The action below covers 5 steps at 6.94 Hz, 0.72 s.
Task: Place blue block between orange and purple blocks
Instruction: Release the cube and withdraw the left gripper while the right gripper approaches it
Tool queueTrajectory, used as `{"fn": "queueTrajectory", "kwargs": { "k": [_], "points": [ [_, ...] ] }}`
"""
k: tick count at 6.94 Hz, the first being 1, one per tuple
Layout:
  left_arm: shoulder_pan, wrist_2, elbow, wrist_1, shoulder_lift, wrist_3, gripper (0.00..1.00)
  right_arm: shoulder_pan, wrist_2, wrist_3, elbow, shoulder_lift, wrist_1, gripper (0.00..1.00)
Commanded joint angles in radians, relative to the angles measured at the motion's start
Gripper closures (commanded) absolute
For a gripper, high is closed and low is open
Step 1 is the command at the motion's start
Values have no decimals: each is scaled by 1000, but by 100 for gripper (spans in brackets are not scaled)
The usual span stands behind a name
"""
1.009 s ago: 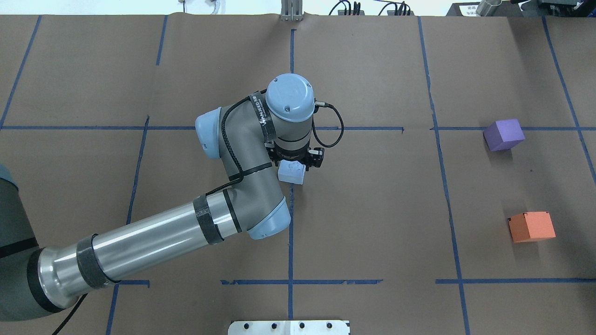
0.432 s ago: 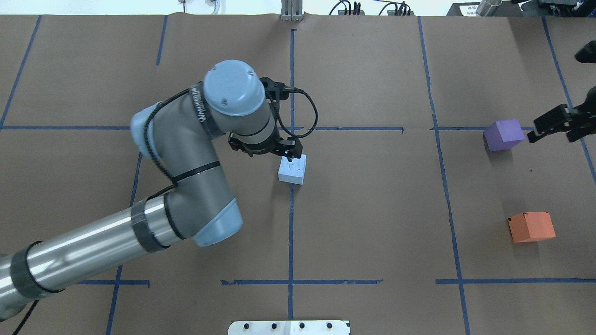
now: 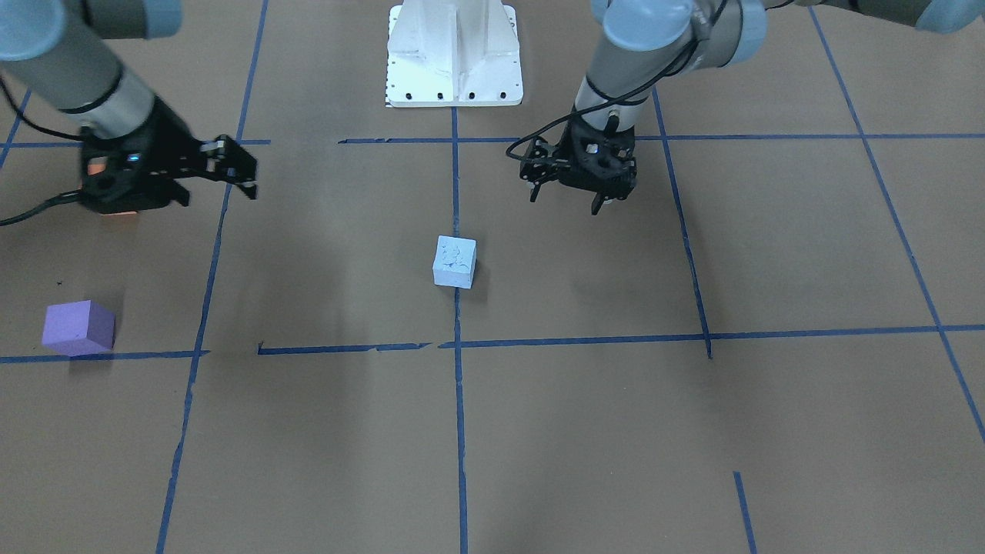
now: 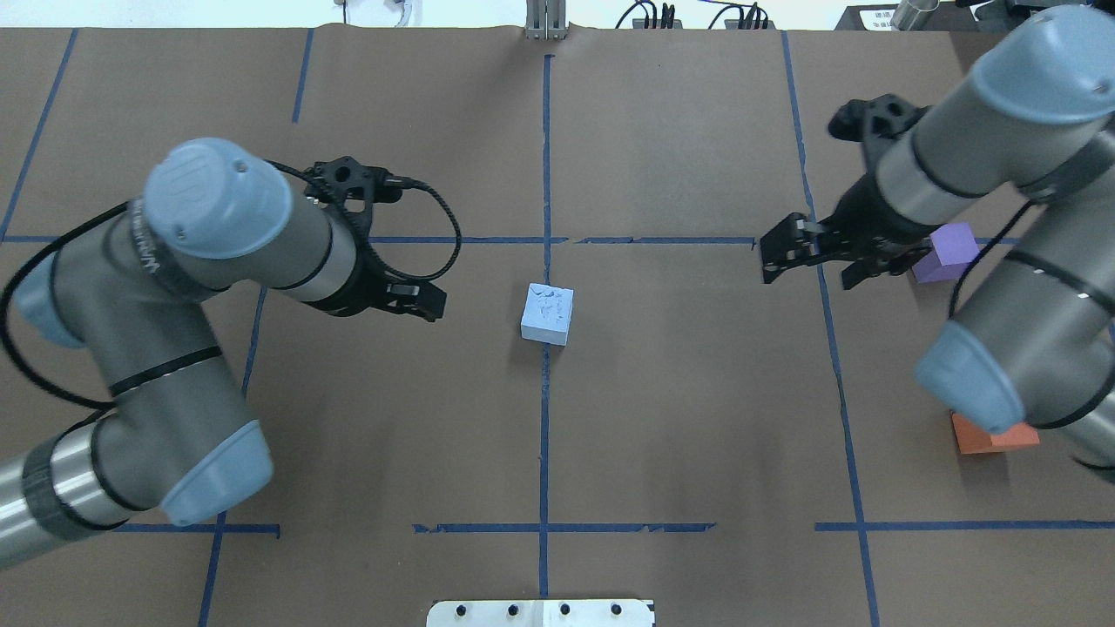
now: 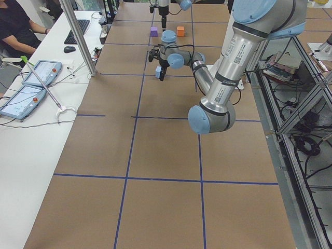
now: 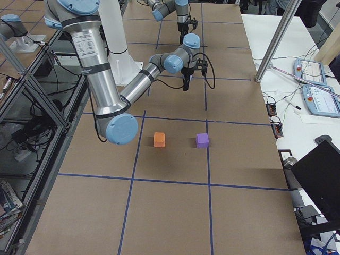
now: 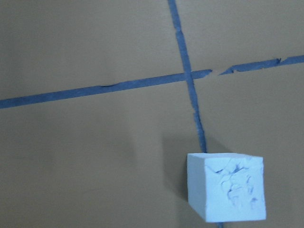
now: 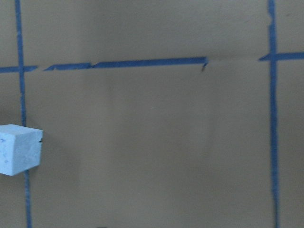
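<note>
The pale blue block (image 4: pixel 547 314) stands alone on the brown paper at the table's centre, on a blue tape line; it also shows in the front view (image 3: pixel 454 261) and in both wrist views (image 7: pixel 225 192) (image 8: pixel 19 148). My left gripper (image 4: pixel 420 302) (image 3: pixel 565 198) is open and empty, left of the block and apart from it. My right gripper (image 4: pixel 810 274) (image 3: pixel 219 191) is open and empty, well right of the block. The purple block (image 4: pixel 956 244) (image 6: pixel 202 140) and the orange block (image 4: pixel 993 438) (image 6: pixel 159 139) sit at the right, both partly hidden by my right arm.
Blue tape lines (image 4: pixel 544 435) divide the brown paper into squares. The white base plate (image 4: pixel 540 612) sits at the near edge. In the left side view an operator (image 5: pixel 15 26) sits beside a side table with tablets and a keyboard.
My left gripper has risen away from the blue block and drawn back to the left. My right arm has come in from the right, past the purple block. The blue block has stayed put.
</note>
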Motion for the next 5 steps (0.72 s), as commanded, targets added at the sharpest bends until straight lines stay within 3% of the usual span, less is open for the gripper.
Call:
{"fn": "queueTrajectory", "kwargs": {
  "k": [1, 3, 4, 5],
  "points": [
    [-12, 0, -144, -1, 178, 2, 0, -217, -235, 317, -157, 253, 1, 0],
    [-12, 0, -174, 1, 237, 2, 0, -254, -294, 357, -393, 410, 65, 0],
    [-12, 2, -174, 1, 237, 2, 0, -256, -299, 401, -503, 429, 176, 0],
    [-12, 2, -174, 1, 238, 1, 0, -256, -312, 406, -574, 458, 201, 0]
  ]
}}
